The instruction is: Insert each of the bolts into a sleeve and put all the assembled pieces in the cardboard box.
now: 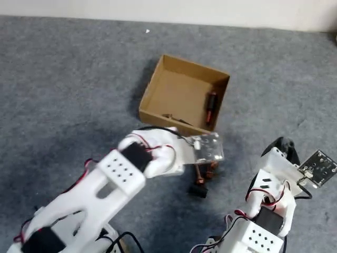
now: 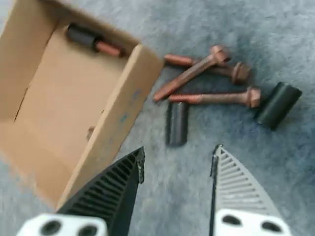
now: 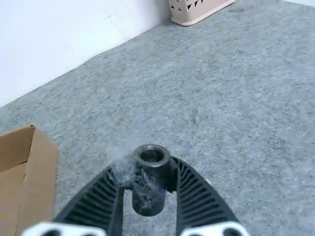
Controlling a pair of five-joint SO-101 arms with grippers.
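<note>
Three copper-coloured bolts (image 2: 206,81) lie crossed on the grey carpet just outside the cardboard box (image 2: 118,118). One black sleeve (image 2: 176,123) lies beside them and another (image 2: 278,104) past the bolt heads. My left gripper (image 2: 178,157) hangs open above the near sleeve, holding nothing. Inside the box, an assembled bolt and sleeve (image 2: 93,42) rests by the right wall. My right gripper (image 3: 147,169) is shut on a black sleeve (image 3: 149,184), held upright with its bore facing up. From above, the left gripper (image 1: 206,158) sits over the bolts (image 1: 205,171) in front of the box (image 1: 152,89).
The right arm (image 1: 274,184) stands at the lower right, well away from the box. A pale basket (image 3: 197,7) sits against the white wall far off. A small dark piece (image 1: 171,118) lies on the box floor. Open carpet surrounds the box on its left and far sides.
</note>
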